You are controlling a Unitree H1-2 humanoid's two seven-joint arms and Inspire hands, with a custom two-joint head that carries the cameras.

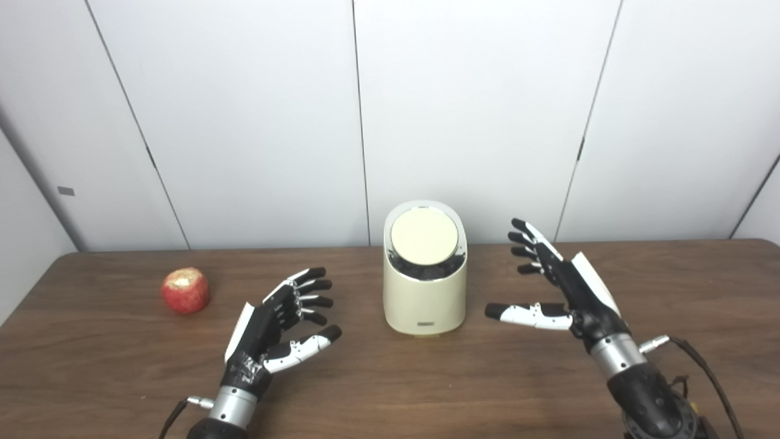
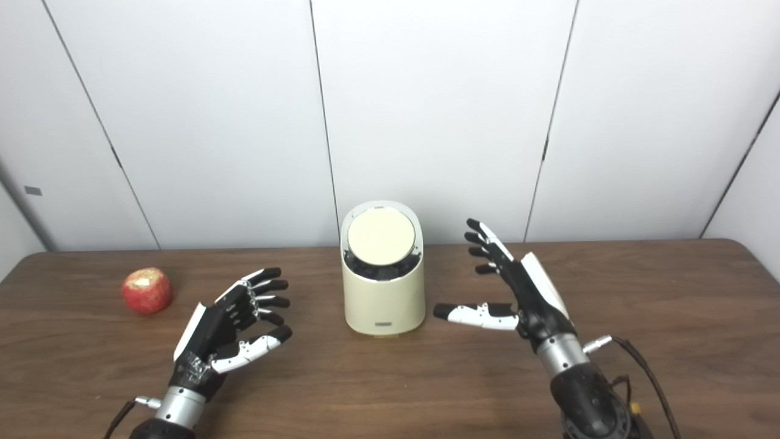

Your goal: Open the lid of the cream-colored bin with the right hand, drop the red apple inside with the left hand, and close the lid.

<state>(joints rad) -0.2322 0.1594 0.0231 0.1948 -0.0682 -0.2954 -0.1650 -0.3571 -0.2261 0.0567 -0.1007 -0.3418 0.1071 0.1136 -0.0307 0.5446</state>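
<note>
A cream-colored bin [image 1: 425,292] stands at the middle of the table, its round lid [image 1: 424,236] lying flat and closed on top. A red apple [image 1: 185,290] rests on the table at the left, well apart from the bin. My left hand [image 1: 277,323] hovers open between apple and bin, fingers spread and pointing toward the bin, holding nothing. To the right of the bin my right hand [image 1: 557,286] is open too, thumb stretched toward the bin's side without touching it.
The brown wooden table [image 1: 390,378] runs the full width of the view, with white wall panels [image 1: 475,110] right behind it. A cable [image 1: 707,372] trails from my right wrist at the lower right.
</note>
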